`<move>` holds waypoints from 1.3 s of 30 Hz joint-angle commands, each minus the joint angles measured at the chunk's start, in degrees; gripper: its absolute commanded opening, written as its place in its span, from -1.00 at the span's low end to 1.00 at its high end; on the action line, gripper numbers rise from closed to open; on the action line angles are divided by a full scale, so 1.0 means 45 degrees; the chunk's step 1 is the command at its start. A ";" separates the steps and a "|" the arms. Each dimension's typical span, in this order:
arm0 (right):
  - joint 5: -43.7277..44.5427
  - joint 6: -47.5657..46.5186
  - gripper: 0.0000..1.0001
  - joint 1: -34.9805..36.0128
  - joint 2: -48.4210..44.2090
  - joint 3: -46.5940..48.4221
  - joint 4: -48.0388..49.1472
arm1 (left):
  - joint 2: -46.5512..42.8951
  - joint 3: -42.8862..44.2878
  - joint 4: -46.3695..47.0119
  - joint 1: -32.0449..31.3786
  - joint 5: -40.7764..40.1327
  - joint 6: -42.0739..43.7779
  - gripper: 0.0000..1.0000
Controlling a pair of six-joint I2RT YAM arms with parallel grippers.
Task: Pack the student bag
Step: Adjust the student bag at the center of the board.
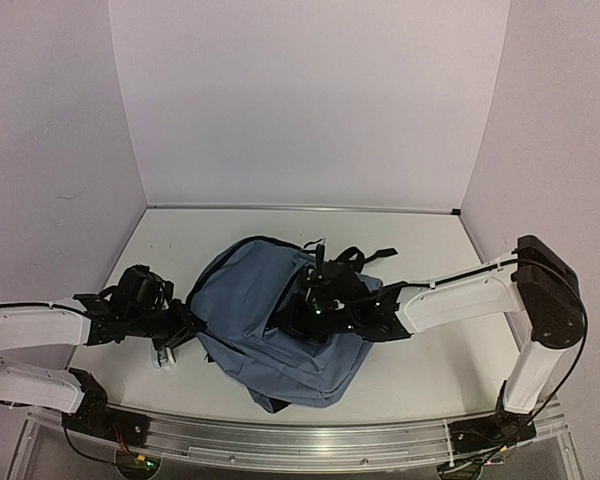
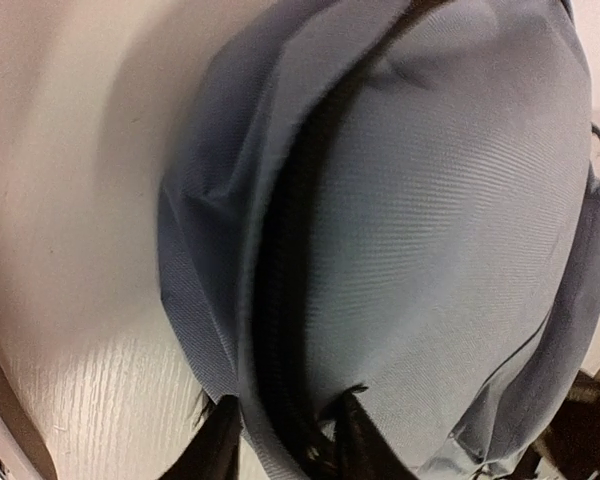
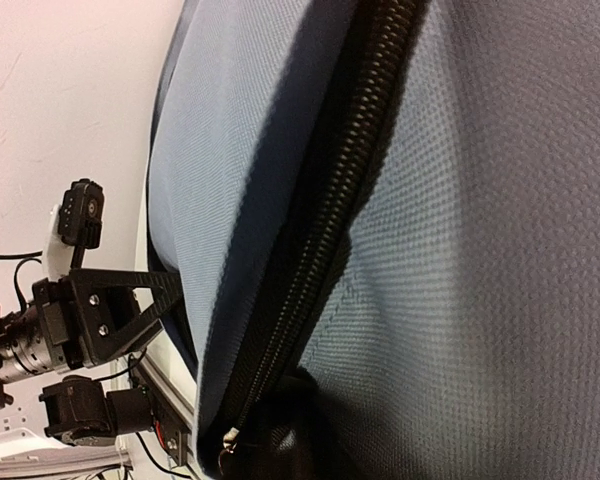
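Note:
The student bag (image 1: 270, 330), a large blue-grey backpack with black straps, lies in the middle of the table. Its black zipper (image 2: 280, 300) runs along a curved seam. My left gripper (image 2: 290, 440) is at the bag's left edge, its two dark fingers (image 2: 220, 445) closed on a fold of fabric with the zipper between them. My right gripper (image 1: 315, 305) is at the zippered opening in the middle of the bag. In the right wrist view it is only a dark mass (image 3: 290, 430) pressed against the fabric, shut, next to the zipper's (image 3: 320, 240) metal pull (image 3: 225, 462). What it pinches is hidden.
White walls enclose the table (image 1: 420, 250) on three sides. An aluminium rail (image 1: 310, 440) runs along the near edge between the arm bases. Black straps (image 1: 355, 258) spill from the bag's far side. The left arm's gripper frame (image 3: 90, 310) shows beyond the bag.

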 commanded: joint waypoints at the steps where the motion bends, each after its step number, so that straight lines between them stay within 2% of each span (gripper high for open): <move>1: 0.1124 -0.0433 -1.00 0.0051 -0.0363 -0.0072 0.0560 | -0.0046 -0.0325 0.0565 -0.0029 -0.0290 -0.0003 -0.89; 3: 0.1579 -0.0727 -1.00 0.0055 -0.0920 -0.0554 0.1352 | -0.0037 -0.0438 0.0631 -0.0026 -0.0527 0.0025 -0.99; 8: 0.3175 -0.1844 -1.00 0.0048 -0.1718 -0.0711 0.1770 | -0.0016 -0.0376 0.0640 -0.0010 -0.0693 0.0315 -1.00; 14: 0.4522 -0.2970 -1.00 0.0055 -0.1486 -0.0256 0.1765 | 0.0298 0.0005 0.0256 -0.0010 -0.0604 0.0786 -1.00; 20: 0.4837 -0.3243 -0.99 0.0024 -0.1805 0.0019 0.0298 | 0.0309 0.0390 0.0054 0.0204 -0.0514 0.1430 -1.00; 23: 0.4799 -0.3547 -0.77 -0.0237 -0.2426 -0.0212 -0.0495 | 0.0717 0.1128 -0.0287 0.1127 0.0268 0.2559 -1.00; 27: 0.4742 -0.4377 -0.46 -0.0845 -0.3240 -0.0429 -0.1733 | 0.2051 0.2341 0.0261 0.2588 0.1303 0.4362 -1.00; 31: 0.3442 -0.5509 -0.31 -0.1597 -0.3680 -0.0458 -0.2415 | 0.4772 0.4623 0.0731 0.3171 0.2405 0.5958 -1.00; 34: 0.2322 -0.6817 -0.29 -0.1650 -0.3892 -0.0319 -0.2661 | 0.6660 0.6543 0.0686 0.3459 0.3036 0.6674 -0.99; 36: 0.1237 -0.7878 -0.29 -0.1621 -0.4020 -0.0176 -0.2752 | 0.7361 0.7540 0.0395 0.3515 0.3000 0.7059 -0.89; 39: 0.0923 -0.9293 -0.20 -0.1043 -0.4170 -0.0041 -0.2783 | 0.7442 0.8283 -0.0263 0.3521 0.2642 0.7138 -0.22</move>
